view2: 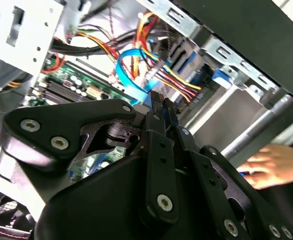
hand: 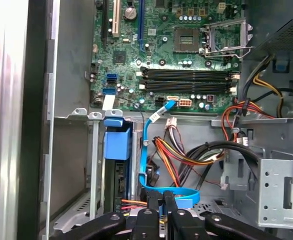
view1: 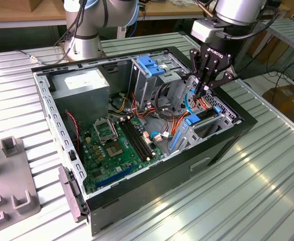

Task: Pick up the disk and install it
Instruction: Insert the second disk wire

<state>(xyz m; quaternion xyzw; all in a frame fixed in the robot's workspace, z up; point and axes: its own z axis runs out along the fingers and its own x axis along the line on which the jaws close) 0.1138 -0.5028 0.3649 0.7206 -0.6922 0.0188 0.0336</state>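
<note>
- The black metal hand [view1: 203, 90], its fingers pinched together on the blue cable, hangs inside the open computer case [view1: 137, 191] at its front corner.
- The disk [hand: 117, 150], showing a bright-blue plastic rail, sits slotted in the bay just beside the hand.

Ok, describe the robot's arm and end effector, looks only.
The arm has silver-grey tube sections with a light blue ring at a joint and black cables running along it. The end effector is matte black, with jointed linkage fingers held by silver screws, and a white marking on its body.
</note>
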